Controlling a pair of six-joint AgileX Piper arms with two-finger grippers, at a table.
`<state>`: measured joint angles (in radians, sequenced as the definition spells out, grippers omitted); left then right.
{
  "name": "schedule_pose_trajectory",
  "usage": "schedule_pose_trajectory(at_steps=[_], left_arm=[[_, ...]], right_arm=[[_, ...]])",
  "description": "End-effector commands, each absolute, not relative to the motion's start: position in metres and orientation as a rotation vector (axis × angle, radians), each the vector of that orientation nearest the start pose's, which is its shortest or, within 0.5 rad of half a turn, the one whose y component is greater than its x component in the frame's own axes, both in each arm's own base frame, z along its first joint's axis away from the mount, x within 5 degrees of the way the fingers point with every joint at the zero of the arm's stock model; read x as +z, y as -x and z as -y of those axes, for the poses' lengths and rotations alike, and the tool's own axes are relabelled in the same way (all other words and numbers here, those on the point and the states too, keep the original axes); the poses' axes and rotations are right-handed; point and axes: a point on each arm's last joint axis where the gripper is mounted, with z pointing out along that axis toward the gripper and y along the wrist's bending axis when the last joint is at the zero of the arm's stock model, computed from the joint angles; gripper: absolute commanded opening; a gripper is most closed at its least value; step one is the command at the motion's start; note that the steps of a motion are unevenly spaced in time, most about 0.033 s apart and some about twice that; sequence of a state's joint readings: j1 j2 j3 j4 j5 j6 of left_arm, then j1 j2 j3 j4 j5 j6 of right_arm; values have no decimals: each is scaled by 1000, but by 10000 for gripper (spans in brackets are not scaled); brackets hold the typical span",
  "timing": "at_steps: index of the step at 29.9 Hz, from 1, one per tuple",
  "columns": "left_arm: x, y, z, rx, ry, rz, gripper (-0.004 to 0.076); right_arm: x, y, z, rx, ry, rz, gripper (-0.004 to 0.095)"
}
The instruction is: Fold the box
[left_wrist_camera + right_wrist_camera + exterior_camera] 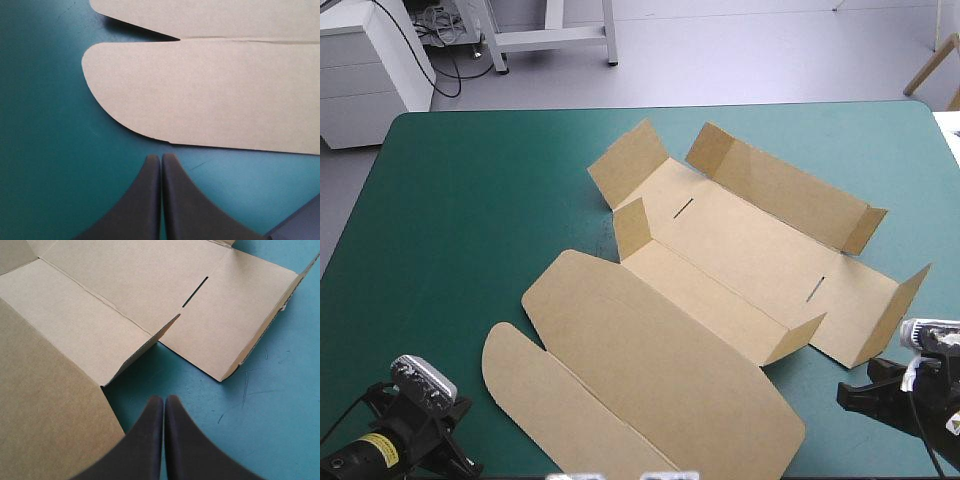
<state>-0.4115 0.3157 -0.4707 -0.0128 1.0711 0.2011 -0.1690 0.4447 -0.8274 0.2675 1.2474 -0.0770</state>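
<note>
The brown box (720, 250) lies unfolded mid-table, its long back wall (785, 195) and the short end flaps standing up. The wide lid (660, 370) lies flat toward the front, with a rounded tuck flap (550, 400) at its near left. My left gripper (161, 158) is shut and empty over the teal-green cover, just short of that rounded flap (210, 95). My right gripper (165, 399) is shut too and holds nothing. It points at a raised corner flap (142, 347) beside the slotted floor panel (230, 315). In the high view it sits at the front right (855, 395).
Bare teal-green cover (460, 210) stretches left of the box and along the far edge. A thin strip of it (880, 180) runs between the box and the table's right edge.
</note>
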Motion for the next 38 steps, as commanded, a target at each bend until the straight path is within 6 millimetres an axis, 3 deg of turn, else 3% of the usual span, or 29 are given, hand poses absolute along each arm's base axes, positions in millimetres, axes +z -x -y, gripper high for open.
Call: schedule_pose_trajectory(at_steps=[1, 10, 13, 19, 25, 33, 38], left_arm=[[273, -43, 20, -133, -689, -2227, -10], [273, -42, 21, -145, -688, -2228, -10], [273, -42, 21, -147, -688, -2228, -10], [273, -42, 21, -147, -688, -2228, -10], [273, -42, 21, -147, -688, -2228, -10], [273, -42, 21, -147, -688, -2228, -10], [273, -42, 21, -147, -688, -2228, -10]], right_arm=[[360, -45, -16, 222, -87, -2259, -4], [359, -45, -12, 155, -91, -2269, 14], [359, -45, -12, 156, -91, -2269, 90], [359, -45, -12, 197, -178, -2266, 337], [359, -45, -13, 231, -210, -2263, 500], [360, -45, -18, 313, -213, -2253, 583], [361, -45, -20, 363, -273, -2247, 582]])
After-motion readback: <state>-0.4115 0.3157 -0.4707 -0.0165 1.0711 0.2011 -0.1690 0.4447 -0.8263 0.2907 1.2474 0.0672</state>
